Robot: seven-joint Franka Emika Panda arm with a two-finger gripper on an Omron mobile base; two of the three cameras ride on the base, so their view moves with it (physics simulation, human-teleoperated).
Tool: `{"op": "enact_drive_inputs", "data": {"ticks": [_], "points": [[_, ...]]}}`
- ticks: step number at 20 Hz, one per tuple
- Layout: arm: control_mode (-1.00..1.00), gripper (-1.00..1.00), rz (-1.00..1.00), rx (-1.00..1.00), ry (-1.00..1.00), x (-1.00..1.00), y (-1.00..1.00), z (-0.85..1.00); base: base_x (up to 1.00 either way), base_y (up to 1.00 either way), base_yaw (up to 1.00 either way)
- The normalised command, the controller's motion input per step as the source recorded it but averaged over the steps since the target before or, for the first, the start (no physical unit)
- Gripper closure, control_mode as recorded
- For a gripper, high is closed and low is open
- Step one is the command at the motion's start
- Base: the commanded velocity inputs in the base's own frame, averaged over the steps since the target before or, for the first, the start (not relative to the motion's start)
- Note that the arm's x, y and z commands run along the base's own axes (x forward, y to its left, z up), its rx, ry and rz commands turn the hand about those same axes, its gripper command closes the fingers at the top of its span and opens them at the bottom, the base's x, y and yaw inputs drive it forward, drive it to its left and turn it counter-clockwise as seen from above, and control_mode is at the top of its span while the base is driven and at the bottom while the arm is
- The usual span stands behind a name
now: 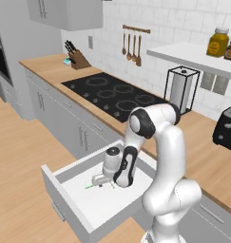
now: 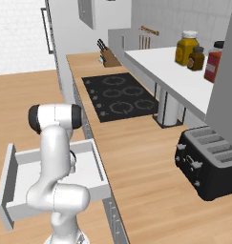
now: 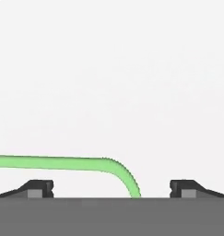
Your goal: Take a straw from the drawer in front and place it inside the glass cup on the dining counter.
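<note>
Pale green against white, the straw (image 1: 91,186) lies flat on the floor of the open drawer (image 1: 64,178), its long axis roughly level across the left base view, one end poking out left of the claw (image 1: 101,182). In the hand view the straw (image 3: 53,162) runs as a thin line from the left edge toward the middle, then bends in a smooth curve down between the two dark fingertips (image 3: 37,189), so it is not quite straight there. The claw (image 3: 111,191) hangs low inside the drawer with its jaws spread wide on either side of the straw, gripping nothing.

The drawer is a shallow box, white and smooth inside, with thin light grey walls and a flat front carrying a slim bar handle. It is pulled out from under the bench (image 1: 202,142), and its floor is bare around the straw, with room on the near and left sides before the walls. In the right base view the arm covers much of the drawer (image 2: 12,176).

The bench is light wood grain. On it are a glossy black cooktop (image 1: 112,92), a knife block (image 1: 79,59) far left, a paper towel stand (image 1: 182,88) and a black toaster (image 2: 210,159).
</note>
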Motion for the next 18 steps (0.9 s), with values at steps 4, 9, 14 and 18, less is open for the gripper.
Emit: {"op": "enact_drive_inputs", "data": {"ticks": [4, 9, 14, 18], "points": [[-1.0, -1.0, 0.0, -0.1, 0.1, 0.41, 0.1, -0.14, 0.0, 0.0, 0.0], [-1.0, 1.0, 0.0, -0.12, 0.11, 0.48, 0.03, -0.21, 0.0, 0.0, 0.0], [-1.0, 1.0, 0.02, -0.08, 0.06, 0.06, 0.0, -0.16, 0.0, 0.0, 0.0], [-1.0, 1.0, 0.05, -0.02, 0.0, 0.0, 0.0, -0.04, 0.0, 0.0, 0.0]]}}
